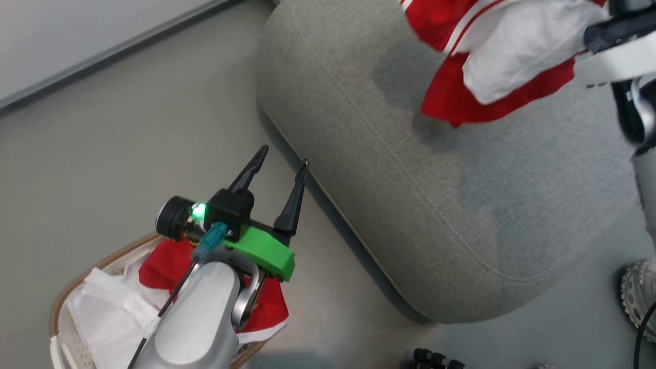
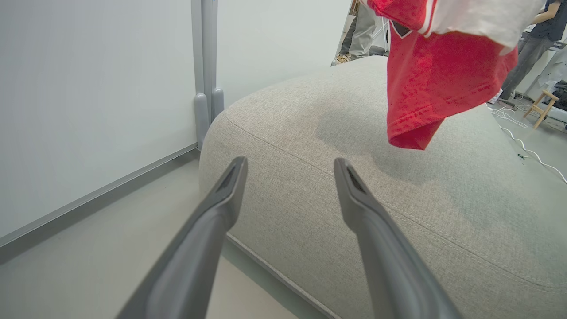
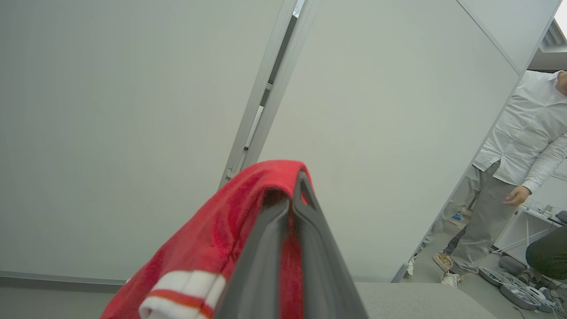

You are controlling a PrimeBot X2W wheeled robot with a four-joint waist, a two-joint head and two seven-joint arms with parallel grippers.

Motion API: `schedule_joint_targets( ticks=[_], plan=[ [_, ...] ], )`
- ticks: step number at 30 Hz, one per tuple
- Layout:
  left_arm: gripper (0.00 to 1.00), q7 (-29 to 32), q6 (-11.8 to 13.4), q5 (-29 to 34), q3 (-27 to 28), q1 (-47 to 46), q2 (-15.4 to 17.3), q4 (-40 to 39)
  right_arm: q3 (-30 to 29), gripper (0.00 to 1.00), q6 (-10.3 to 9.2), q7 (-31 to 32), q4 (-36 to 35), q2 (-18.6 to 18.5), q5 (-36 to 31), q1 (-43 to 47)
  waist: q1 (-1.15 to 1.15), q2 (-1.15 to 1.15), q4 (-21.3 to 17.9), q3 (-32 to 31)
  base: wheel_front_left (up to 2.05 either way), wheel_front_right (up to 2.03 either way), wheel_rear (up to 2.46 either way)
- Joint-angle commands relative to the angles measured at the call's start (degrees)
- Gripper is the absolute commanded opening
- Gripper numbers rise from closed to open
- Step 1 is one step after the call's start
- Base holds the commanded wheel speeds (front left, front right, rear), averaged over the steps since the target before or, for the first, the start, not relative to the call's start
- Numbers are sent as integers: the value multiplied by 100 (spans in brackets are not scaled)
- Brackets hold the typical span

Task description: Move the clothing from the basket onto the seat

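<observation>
Right now your right claw (image 3: 296, 195) is clenched on a red-and-white garment (image 1: 492, 61) hanging above the seat's (image 1: 384, 195) far right. Your left claw (image 1: 284, 156) stands released, near left, by the basket (image 1: 54, 312), where more red clothing (image 1: 164, 266) lies.

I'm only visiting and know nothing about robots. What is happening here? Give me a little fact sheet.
right hand: shut on a red and white garment
garment position: hanging in the air above the seat, not touching it
left hand: open, empty, above the basket
basket contents: more red clothing and white lining
progress: the held garment is not yet set down
</observation>
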Motion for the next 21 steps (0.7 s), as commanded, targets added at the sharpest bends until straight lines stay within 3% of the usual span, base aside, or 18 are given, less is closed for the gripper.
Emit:
schedule_joint_targets(
  ticks=[1,9,18,19,20,21],
  plan=[
    [100,-6,-23,-6,-58,-185,61,-21,-106,0,-8,-17,246,-43,-64,-161,0,-1,425,527,0,0,0],
    [100,-6,-23,-123,-288,-580,133,-49,-717,0,-8,-18,1497,119,-459,-534,0,-1,880,1067,0,0,0],
    [100,-6,-24,-226,-115,-441,137,14,-1431,0,-8,-16,2675,473,-1100,36,0,-1,902,991,0,0,0],
    [100,-5,-24,-232,-99,-411,117,25,-1526,3,-8,-17,2765,491,-1141,173,0,-1,901,938,0,0,0],
    [100,-6,-24,-245,-85,-388,104,36,-1592,24,-8,-17,2801,512,-1161,282,0,-1,899,891,0,0,0],
    [100,-6,-24,-259,-66,-353,89,54,-1665,32,-8,-17,2811,542,-1175,413,0,-1,893,828,0,0,0]
  ],
)
